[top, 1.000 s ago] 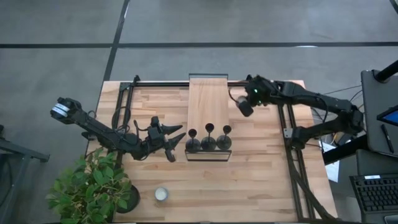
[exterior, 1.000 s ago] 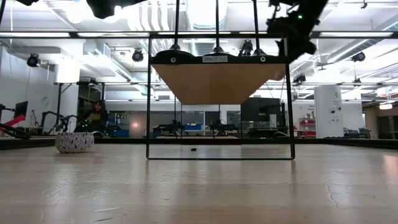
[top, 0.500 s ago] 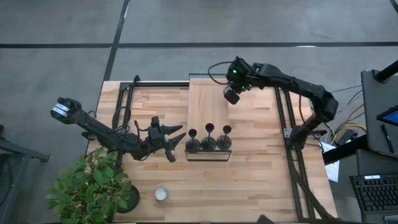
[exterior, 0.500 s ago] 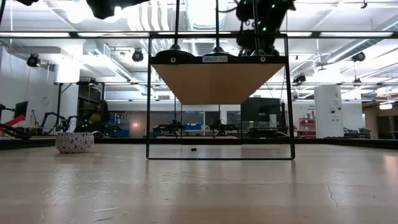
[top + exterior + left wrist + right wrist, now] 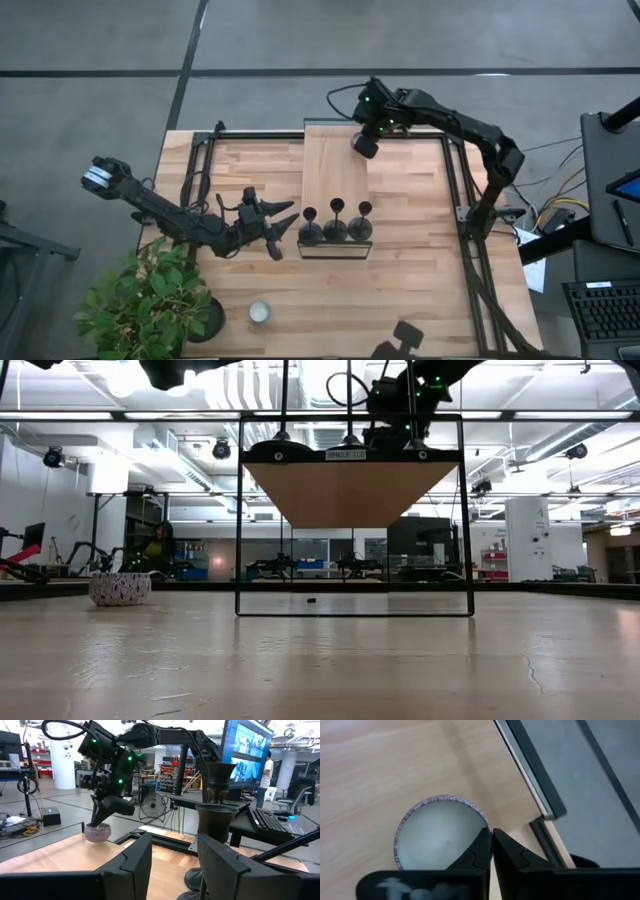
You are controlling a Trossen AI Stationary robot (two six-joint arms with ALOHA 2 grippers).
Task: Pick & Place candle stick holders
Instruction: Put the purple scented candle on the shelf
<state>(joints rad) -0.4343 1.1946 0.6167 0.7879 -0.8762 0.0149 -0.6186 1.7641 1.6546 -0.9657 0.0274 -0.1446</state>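
In the high view, the three candle stick holders stand in a row at the near end of a raised wooden shelf at the frame's centre, matt black, each with a round disc base, thin stem and small cup top. The left gripper lies just to their left, its fingers spread apart and pointing at the row, apart from the nearest holder. The right gripper hangs at the shelf's far right corner, upper centre of the frame, well apart from the holders, its fingers pressed together. The surface is pale planked wood with a black rail frame; a leafy plant and a small patterned bowl sit lower left. In the low view, the shelf shows as a tan underside within a thin black frame, with the holders' disc bases along its top edge and a small patterned bowl at left. In the left wrist view, the gripper's dark fingers stand apart, the nearest holder's cup just beyond them at right; the right gripper hovers over a small pinkish bowl. In the right wrist view, the closed fingertips meet just over the round bowl's patterned rim on smooth light wood.
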